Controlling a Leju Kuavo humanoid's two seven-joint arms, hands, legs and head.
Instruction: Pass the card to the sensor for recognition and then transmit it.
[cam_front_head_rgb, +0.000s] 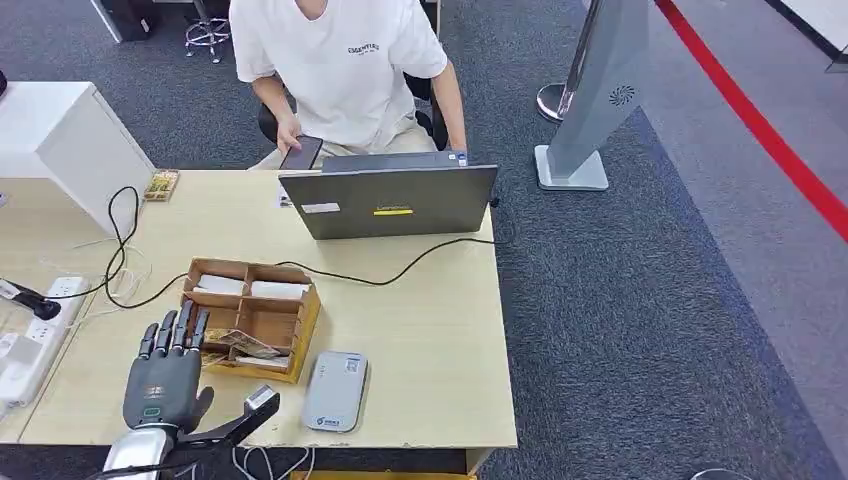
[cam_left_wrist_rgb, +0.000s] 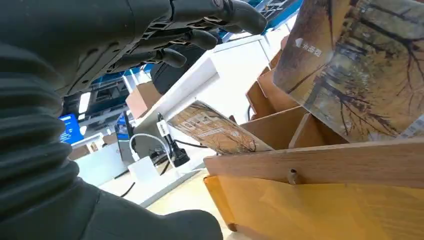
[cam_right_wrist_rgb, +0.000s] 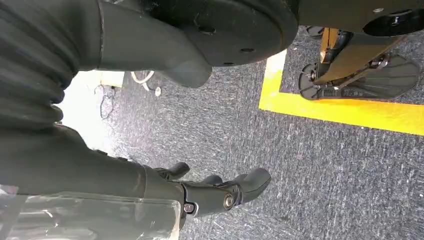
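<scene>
The wooden table (cam_front_head_rgb: 430, 330) carries a laptop (cam_front_head_rgb: 390, 200) at twelve o'clock, a person seated behind it. Nearer, a wooden box (cam_front_head_rgb: 290, 325) holds the card (cam_front_head_rgb: 240, 345), propped in its front compartment. At four o'clock of the box lies the grey sensor (cam_front_head_rgb: 335, 390). The left hand (cam_front_head_rgb: 165, 370), fingers spread and empty, hovers at the box's eight o'clock: the pick-up seems underway. Next, it likely must pinch the card. The right hand (cam_right_wrist_rgb: 220, 192) hangs over carpet, fingers loosely curled, empty.
</scene>
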